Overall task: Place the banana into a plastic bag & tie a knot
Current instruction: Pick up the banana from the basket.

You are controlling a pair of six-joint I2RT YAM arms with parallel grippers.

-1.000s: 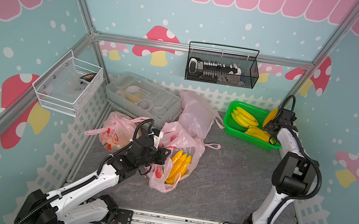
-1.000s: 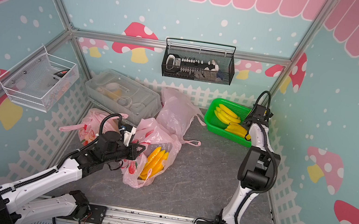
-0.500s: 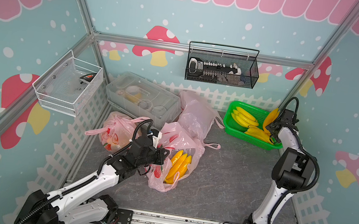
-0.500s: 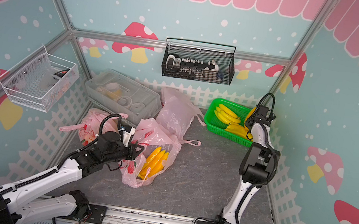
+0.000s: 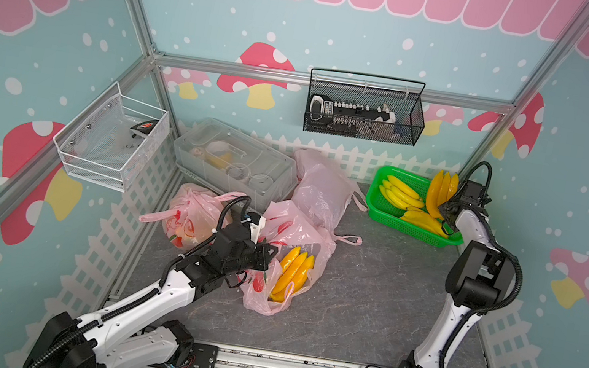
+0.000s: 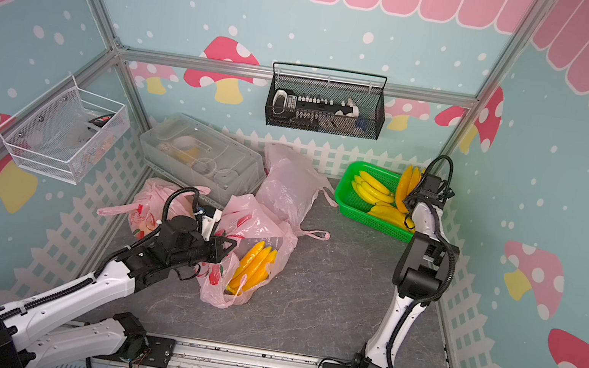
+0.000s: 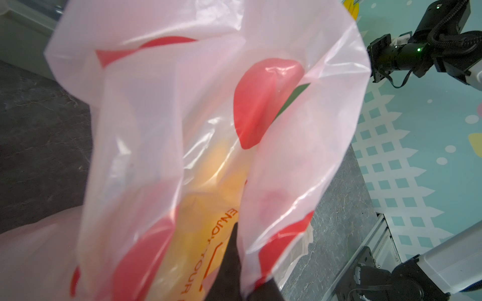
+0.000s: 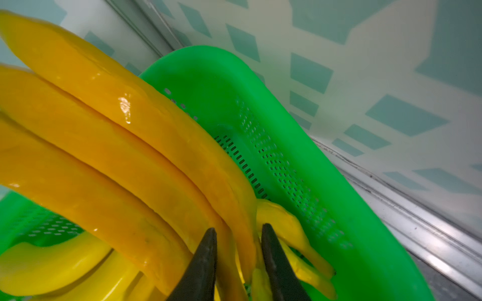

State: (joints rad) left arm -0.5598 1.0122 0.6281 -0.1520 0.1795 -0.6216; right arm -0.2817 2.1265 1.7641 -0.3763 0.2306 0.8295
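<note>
A pink plastic bag (image 5: 303, 230) (image 6: 258, 223) with red prints lies mid-table with an orange banana bunch (image 5: 293, 273) (image 6: 254, 262) inside. My left gripper (image 5: 267, 256) (image 6: 226, 248) (image 7: 243, 263) is shut on the bag's (image 7: 287, 146) rim film and holds the mouth up. At the back right, my right gripper (image 5: 446, 211) (image 6: 410, 203) (image 8: 238, 228) is shut on the stem end of another orange banana bunch (image 5: 440, 190) (image 6: 406, 186) (image 8: 117, 146). That bunch stands upright over the green basket (image 5: 378, 190) (image 6: 344, 185) (image 8: 287, 146).
More yellow bananas (image 5: 401, 192) lie in the green basket. Two other pink bags (image 5: 191, 216) (image 5: 320, 189) sit near a clear plastic box (image 5: 232, 159) at the back. A black mesh basket (image 5: 364, 112) and a white wire basket (image 5: 111, 140) hang on the walls.
My right gripper has closed from wide open onto the upright banana bunch in the basket, and its wrist shifted slightly. The left arm and the bag have not moved.
</note>
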